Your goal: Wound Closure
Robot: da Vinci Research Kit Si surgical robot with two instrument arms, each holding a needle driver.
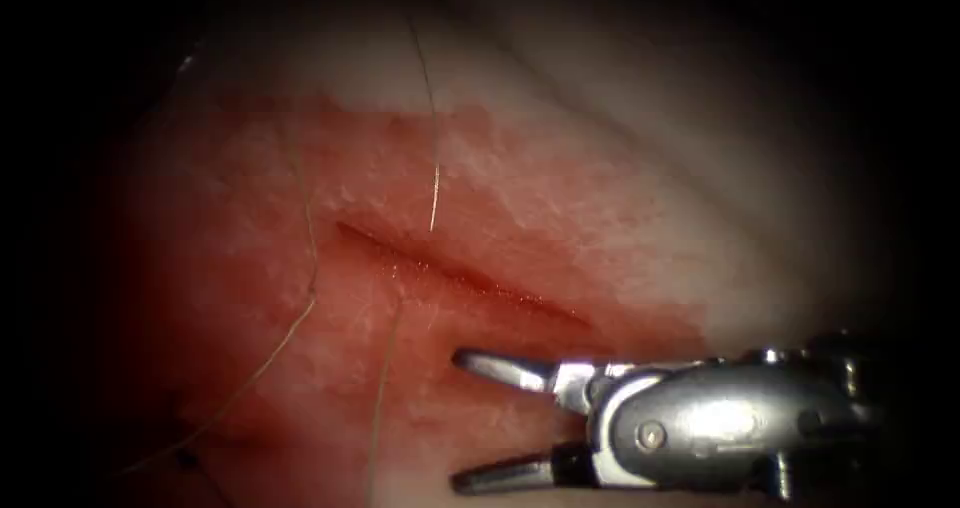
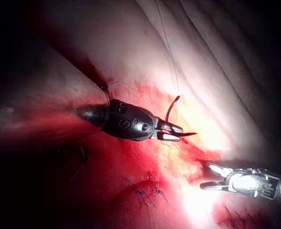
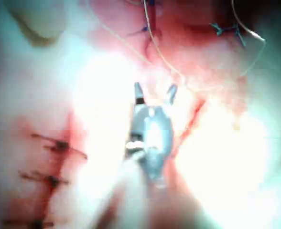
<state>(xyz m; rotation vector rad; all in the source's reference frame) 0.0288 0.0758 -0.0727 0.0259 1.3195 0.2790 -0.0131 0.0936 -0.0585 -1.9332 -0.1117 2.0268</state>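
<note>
Two smooth steel jaws, splayed, empty.

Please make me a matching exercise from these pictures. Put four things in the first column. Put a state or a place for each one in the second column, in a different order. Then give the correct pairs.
Column one:
1. left tool
2. right tool
3. needle
4. cut

Column two:
A. fingers open, holding nothing
B. a narrow slanting line in the tissue
C. fingers shut on the needle
D. curved, held up and apparently out of the tissue

Pairs: 1-C, 2-A, 3-D, 4-B.
</note>
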